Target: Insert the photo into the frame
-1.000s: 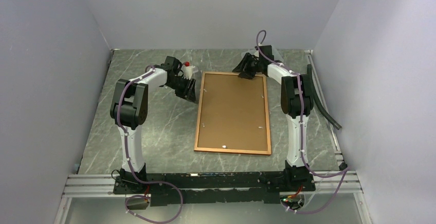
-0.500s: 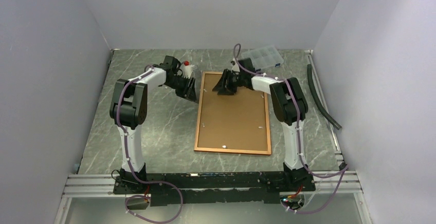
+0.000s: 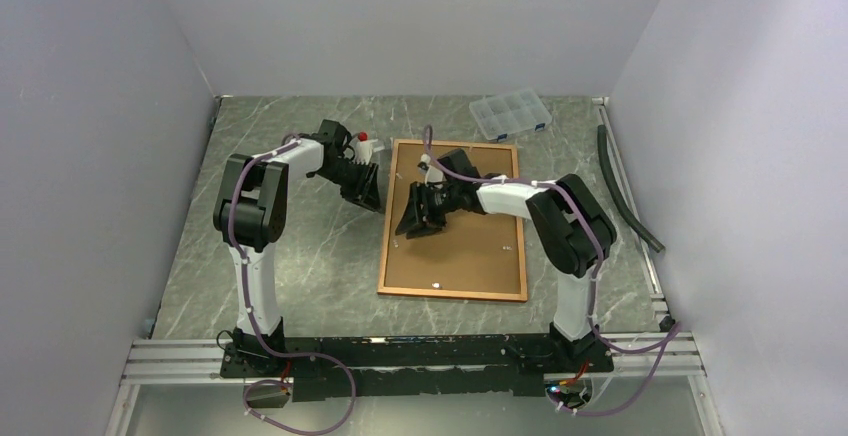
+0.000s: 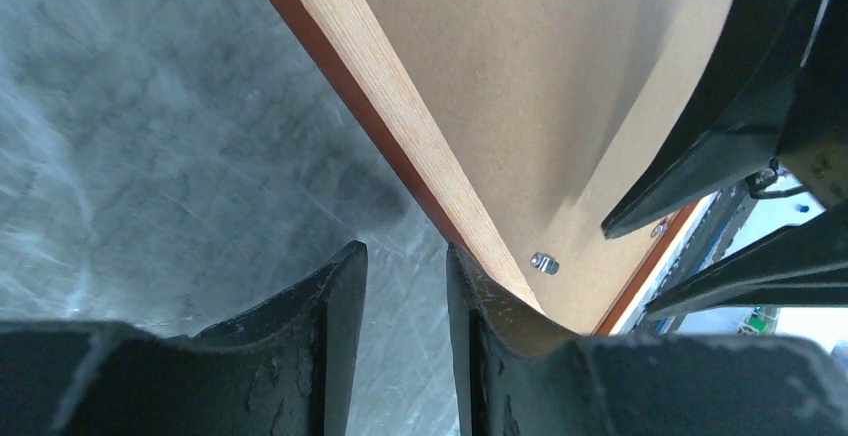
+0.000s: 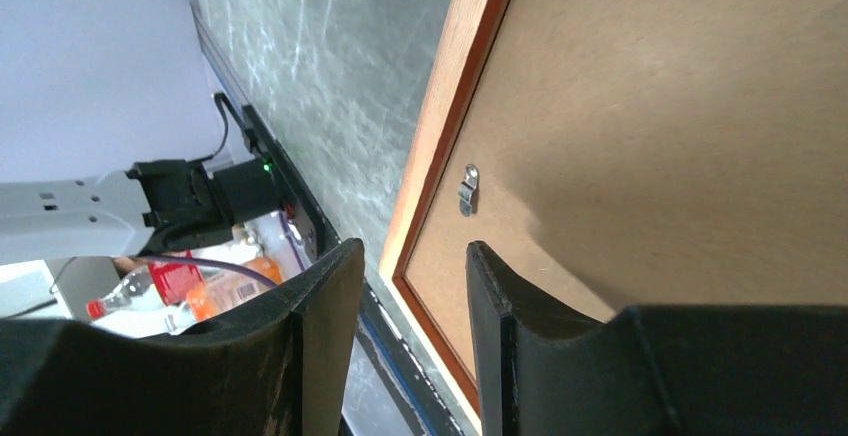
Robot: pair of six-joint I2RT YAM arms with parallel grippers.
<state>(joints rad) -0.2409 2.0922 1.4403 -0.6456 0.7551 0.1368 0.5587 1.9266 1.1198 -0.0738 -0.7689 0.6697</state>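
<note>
The frame [image 3: 521, 226] lies flat on the table with its brown backing board [image 3: 470, 251] facing up. The photo is hidden. My left gripper [image 3: 368, 188] hangs just off the frame's left edge near the middle of that edge. It is open, with only bare table between its fingers [image 4: 405, 266], and the frame's wooden edge [image 4: 400, 126] runs beside its right finger. My right gripper [image 3: 412, 218] is low over the left half of the backing board, open and empty [image 5: 415, 256]. The frame's left border [image 5: 455, 86] and a metal clip [image 5: 467, 189] lie just ahead of it.
A clear compartment box [image 3: 511, 113] stands at the back right. A black hose [image 3: 625, 191] lies along the right wall. A small white part with a red top [image 3: 364, 143] sits on the left gripper. Grey walls close in three sides.
My right arm has swung from the frame's far edge leftward and nearer, over the board's left half. The left gripper shifted slightly nearer, along the frame's edge.
</note>
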